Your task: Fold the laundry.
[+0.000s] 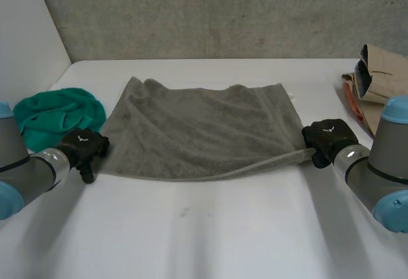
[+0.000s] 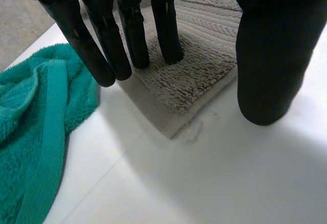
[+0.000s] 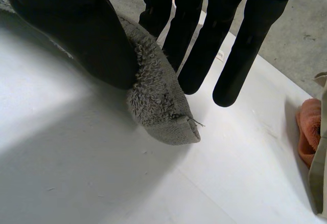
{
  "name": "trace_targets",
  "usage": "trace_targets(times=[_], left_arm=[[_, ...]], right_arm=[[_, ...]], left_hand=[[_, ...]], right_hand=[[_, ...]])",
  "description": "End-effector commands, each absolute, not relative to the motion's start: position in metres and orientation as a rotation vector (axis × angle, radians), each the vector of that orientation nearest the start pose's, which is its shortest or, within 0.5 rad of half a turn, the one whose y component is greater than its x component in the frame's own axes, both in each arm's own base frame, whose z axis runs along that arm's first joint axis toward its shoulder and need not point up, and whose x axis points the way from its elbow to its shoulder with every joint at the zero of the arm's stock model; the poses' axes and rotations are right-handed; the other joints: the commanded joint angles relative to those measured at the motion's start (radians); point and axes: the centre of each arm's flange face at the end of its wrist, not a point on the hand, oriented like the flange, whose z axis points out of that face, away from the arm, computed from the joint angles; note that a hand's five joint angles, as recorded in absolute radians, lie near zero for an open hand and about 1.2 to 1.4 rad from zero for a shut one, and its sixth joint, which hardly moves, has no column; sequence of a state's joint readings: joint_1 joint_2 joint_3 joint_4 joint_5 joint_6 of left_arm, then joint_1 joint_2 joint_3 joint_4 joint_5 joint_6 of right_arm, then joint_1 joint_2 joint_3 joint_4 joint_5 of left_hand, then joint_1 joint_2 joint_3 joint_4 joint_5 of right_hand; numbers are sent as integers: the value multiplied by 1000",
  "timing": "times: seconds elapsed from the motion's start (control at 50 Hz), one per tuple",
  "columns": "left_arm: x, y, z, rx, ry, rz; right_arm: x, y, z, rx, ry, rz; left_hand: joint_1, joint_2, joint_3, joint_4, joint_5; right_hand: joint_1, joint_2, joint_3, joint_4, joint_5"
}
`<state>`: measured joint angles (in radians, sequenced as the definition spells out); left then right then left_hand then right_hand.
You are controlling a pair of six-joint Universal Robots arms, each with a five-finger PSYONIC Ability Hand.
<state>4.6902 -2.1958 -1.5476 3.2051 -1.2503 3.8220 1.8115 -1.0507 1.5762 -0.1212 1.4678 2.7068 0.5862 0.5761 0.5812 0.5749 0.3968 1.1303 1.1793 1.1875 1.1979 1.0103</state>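
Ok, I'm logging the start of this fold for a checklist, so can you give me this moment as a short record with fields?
cloth: grey towel, spread out on the white table
left hand: straight fingers pressing the towel's near left corner, thumb on the table beside it
right hand: near right corner pinched between thumb and fingers
fold: not yet begun
nearby: green towel by the left hand; tan cloth and orange cloth past the right hand
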Motion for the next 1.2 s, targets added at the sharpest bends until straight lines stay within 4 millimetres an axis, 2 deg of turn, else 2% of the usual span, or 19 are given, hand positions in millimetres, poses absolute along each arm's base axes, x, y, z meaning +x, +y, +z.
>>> trace_targets(times=[0.02, 0.26, 0.44, 0.54, 0.78, 0.82, 0.86, 0.94, 1.08, 1.14, 1.18, 1.2], left_arm=[[-174, -355, 104, 1169, 2336, -1602], [-193, -363, 109, 1185, 2259, -1666], [-205, -366, 108, 1187, 2229, -1667], [-209, -369, 113, 1171, 2207, -1684], [-219, -368, 113, 1199, 2211, -1691], [-220, -365, 114, 1209, 2229, -1672], [-218, -365, 116, 1201, 2237, -1659], [-214, -358, 124, 1205, 2279, -1619], [-197, -324, 151, 1223, 2412, -1445], [-187, -302, 161, 1247, 2480, -1315], [-179, -285, 168, 1290, 2512, -1214], [-175, -275, 171, 1333, 2515, -1147]], right_arm=[[222, -310, 140, -965, 2459, -1734], [222, -309, 138, -968, 2455, -1730], [222, -309, 140, -969, 2453, -1735], [222, -309, 140, -969, 2450, -1739], [222, -309, 141, -965, 2452, -1739], [221, -310, 141, -963, 2451, -1744], [221, -310, 141, -963, 2451, -1744], [221, -312, 144, -955, 2448, -1751], [224, -307, 166, -993, 2404, -1730], [228, -295, 175, -1108, 2390, -1603], [227, -282, 179, -1265, 2396, -1448], [224, -271, 180, -1397, 2400, -1318]], left_hand=[[162, 172, 167, 173, 176], [296, 307, 302, 308, 311], [305, 315, 310, 317, 320], [405, 415, 410, 416, 420], [399, 409, 404, 411, 414], [808, 818, 813, 819, 823], [810, 820, 815, 821, 825], [810, 820, 815, 821, 825], [810, 820, 815, 821, 825], [810, 820, 815, 821, 825], [810, 820, 815, 821, 825], [810, 820, 815, 821, 825]], right_hand=[[266, 217, 209, 198, 211], [266, 217, 209, 198, 211], [266, 217, 209, 198, 211], [266, 217, 209, 198, 211], [266, 217, 209, 198, 211], [266, 217, 209, 198, 211], [266, 217, 209, 198, 211], [266, 217, 209, 198, 211], [266, 217, 209, 198, 211], [266, 217, 209, 198, 211], [266, 217, 209, 198, 211], [266, 217, 209, 198, 211]])
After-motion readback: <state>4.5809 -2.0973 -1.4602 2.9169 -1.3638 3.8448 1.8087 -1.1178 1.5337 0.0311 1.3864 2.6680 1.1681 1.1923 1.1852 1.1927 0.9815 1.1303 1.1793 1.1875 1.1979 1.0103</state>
